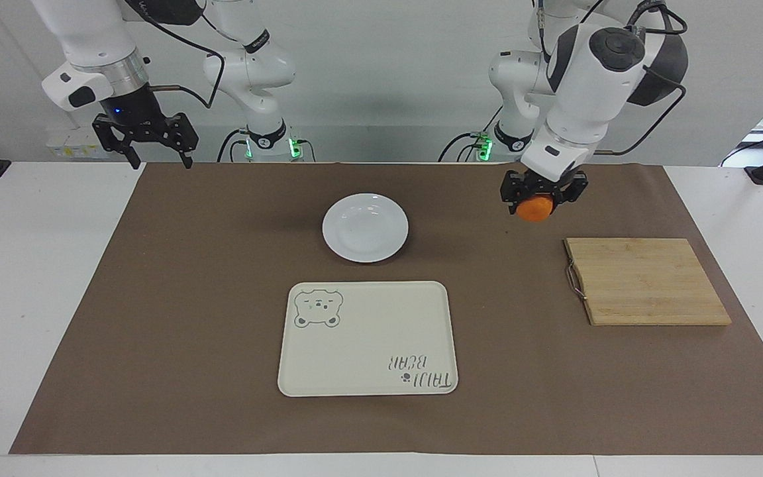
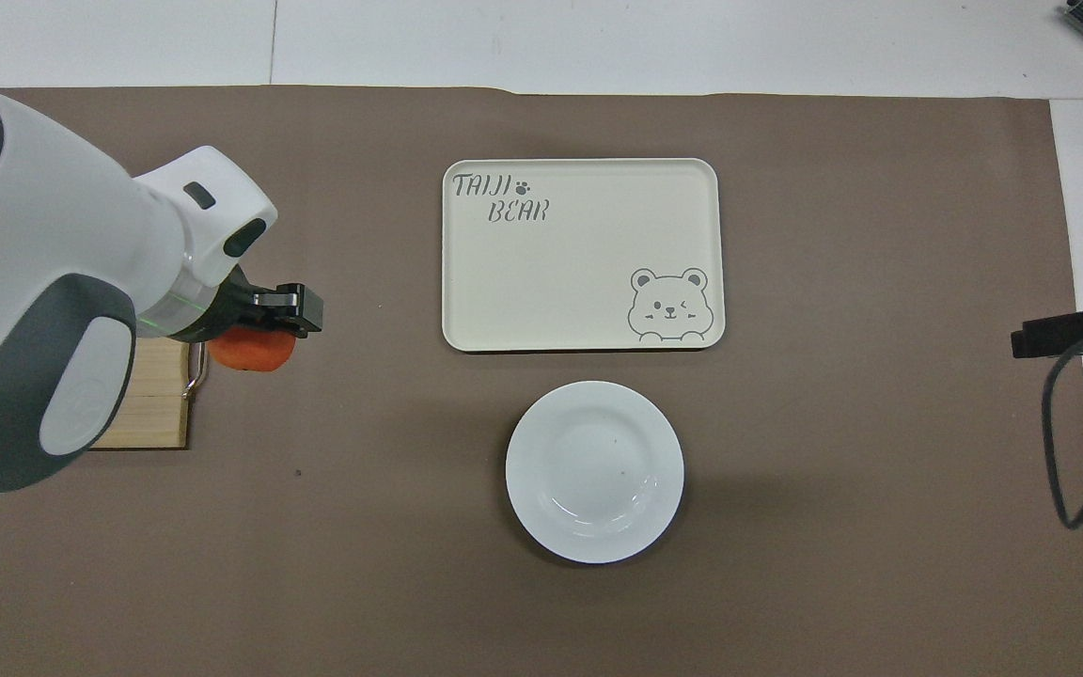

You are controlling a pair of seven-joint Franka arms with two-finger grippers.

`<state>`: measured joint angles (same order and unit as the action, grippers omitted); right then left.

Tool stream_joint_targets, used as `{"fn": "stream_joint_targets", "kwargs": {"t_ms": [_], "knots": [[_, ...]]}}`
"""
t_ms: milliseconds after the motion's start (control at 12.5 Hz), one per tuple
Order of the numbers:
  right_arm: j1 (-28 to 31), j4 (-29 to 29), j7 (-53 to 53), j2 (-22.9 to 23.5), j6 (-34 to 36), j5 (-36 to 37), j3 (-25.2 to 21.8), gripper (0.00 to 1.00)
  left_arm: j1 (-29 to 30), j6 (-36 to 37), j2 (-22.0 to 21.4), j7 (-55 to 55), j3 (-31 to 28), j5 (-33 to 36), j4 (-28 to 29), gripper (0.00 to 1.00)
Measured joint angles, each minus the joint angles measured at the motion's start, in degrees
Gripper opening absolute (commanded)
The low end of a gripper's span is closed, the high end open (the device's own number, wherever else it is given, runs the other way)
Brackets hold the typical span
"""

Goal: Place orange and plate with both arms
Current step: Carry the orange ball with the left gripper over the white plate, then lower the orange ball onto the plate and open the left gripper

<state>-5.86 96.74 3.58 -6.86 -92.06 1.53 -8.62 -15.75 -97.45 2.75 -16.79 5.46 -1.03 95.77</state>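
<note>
The small orange hangs in the air with my left gripper shut on it. It is over the brown mat, just off the cutting board's handle end, between the board and the plate. The white plate lies bare on the mat at mid-table, on the robots' side of the cream bear tray. My right gripper waits open and holds nothing, raised over the mat's edge at the right arm's end.
A cream rectangular bear tray lies just farther from the robots than the plate. A bamboo cutting board with a metal handle sits toward the left arm's end; the left arm covers much of it in the overhead view.
</note>
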Motion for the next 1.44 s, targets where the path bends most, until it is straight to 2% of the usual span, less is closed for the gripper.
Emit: {"fn": "stream_joint_targets", "kwargs": {"t_ms": [400,720,1200,1440], "knots": [[0.00,0.00,0.00,0.00,0.00,0.00,0.00,1.00,-9.26,-0.98,-0.85,-10.24,0.15,0.00,1.87,0.00],[0.00,0.00,0.00,0.00,0.00,0.00,0.00,1.00,-15.07,-9.43,-0.15,-16.26,0.25,-0.01,8.47,0.00],[0.00,0.00,0.00,0.00,0.00,0.00,0.00,1.00,-21.82,-24.21,9.49,-28.92,0.35,-1.83,10.96,0.00],[0.00,0.00,0.00,0.00,0.00,0.00,0.00,1.00,-23.86,-26.57,10.34,-31.62,0.38,-4.18,11.57,0.00]]}}
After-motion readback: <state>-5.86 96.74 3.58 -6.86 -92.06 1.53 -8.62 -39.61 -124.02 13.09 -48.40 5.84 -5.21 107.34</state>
